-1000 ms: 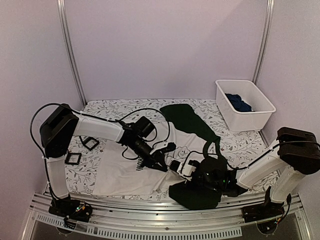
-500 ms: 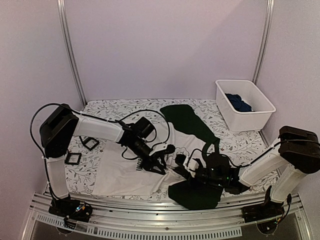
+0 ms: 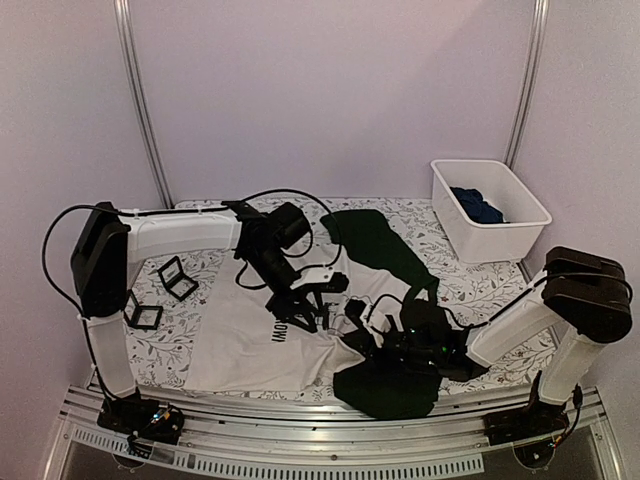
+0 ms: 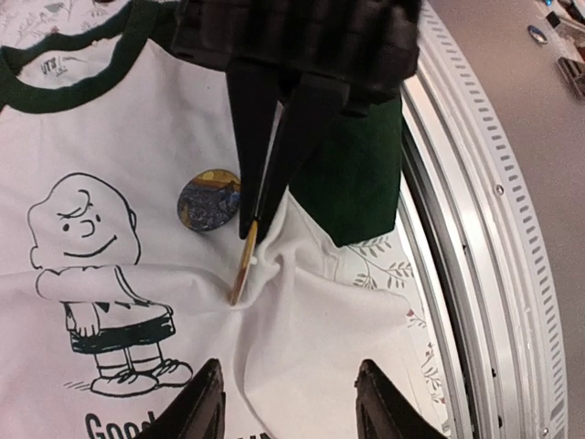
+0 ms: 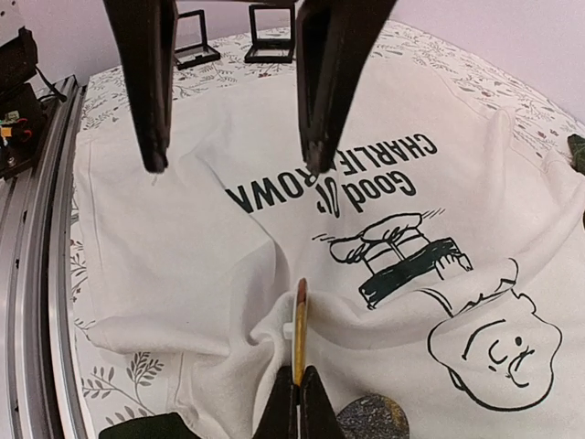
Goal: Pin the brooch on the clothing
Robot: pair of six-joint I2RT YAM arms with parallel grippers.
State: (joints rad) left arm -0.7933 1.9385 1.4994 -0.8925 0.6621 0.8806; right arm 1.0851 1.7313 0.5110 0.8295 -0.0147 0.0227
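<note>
Well, the flowery table (image 3: 200, 215) fills the middle of the top view, and the white shirt (image 4: 137, 119) with the cartoon boy lies on it. The left gripper (image 4: 291, 393) hangs over the shirt at the bottom of its own view. Its two fingers are spread apart and hold nothing. The right gripper (image 5: 297, 401) is squeezed tight at the bottom middle of its own view. One round brooch (image 4: 208, 201) lies on the shirt, just right of the boy's head in the left wrist view. Seen edge-on is the second round brooch (image 4: 244, 265) that the right gripper grips. The held brooch's edge touches a bunched fold. I think a push could slide the loose cloth away, since nothing holds it down. The held brooch could also slip sideways out of the squeeze.
</note>
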